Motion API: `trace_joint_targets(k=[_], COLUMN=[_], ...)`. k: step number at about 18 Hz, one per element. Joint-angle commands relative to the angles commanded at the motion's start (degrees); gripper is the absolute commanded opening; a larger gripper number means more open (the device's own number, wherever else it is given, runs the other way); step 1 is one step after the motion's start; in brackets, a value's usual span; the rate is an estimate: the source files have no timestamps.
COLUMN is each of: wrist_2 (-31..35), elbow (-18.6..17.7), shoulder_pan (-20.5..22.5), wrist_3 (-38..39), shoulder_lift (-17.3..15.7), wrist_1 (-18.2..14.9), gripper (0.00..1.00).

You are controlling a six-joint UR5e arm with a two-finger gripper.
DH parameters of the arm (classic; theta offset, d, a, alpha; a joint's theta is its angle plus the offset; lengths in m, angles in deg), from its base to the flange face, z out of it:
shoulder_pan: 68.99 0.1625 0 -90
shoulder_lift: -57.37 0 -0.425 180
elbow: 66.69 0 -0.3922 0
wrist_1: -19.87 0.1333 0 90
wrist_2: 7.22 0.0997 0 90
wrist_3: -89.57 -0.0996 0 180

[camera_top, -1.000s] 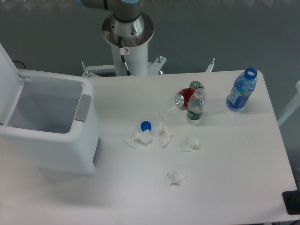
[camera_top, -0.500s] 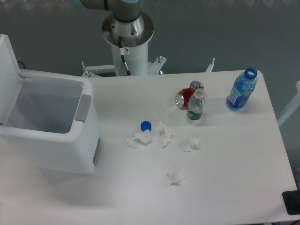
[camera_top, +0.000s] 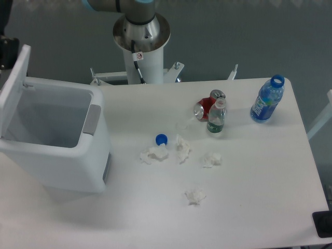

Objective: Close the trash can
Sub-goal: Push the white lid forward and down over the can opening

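My gripper [camera_top: 6, 44] shows only as a dark shape at the top left edge of the frame, just behind the raised lid [camera_top: 14, 75] of the trash can [camera_top: 57, 137]; I cannot tell whether its fingers are spread or pressed together, nor whether it touches the lid. The trash can stands on the left end of the white table [camera_top: 249, 197], its mouth open and its inside looking bare, the lid tilted up on the far left side and the grey latch [camera_top: 91, 120] on the side facing the middle of the table. My arm's base [camera_top: 141, 39] rises behind the table's far edge. Near the middle of the table lie a blue bottle cap [camera_top: 161, 139] and four crumpled tissues [camera_top: 153, 153], one of them touching the cap, one just beside it [camera_top: 182, 147], another further right [camera_top: 211, 160] and the last [camera_top: 195, 196] closer to the front edge. Beyond them a red can [camera_top: 206, 105] lies on its side with a small clear bottle [camera_top: 216, 118] upright just in front of it. A blue bottle [camera_top: 267, 99] without a cap stands upright near the far right corner, well apart from the trash can.
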Motion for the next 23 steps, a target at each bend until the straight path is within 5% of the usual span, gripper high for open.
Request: trace_joint_targets(k=[23], wrist_2=[2.0], elbow=[-1.8], shoulder_pan=[6.5], wrist_3=[-2.7], shoulder_lift=[0.3], wrist_1=[-0.1], gripper=[1.0])
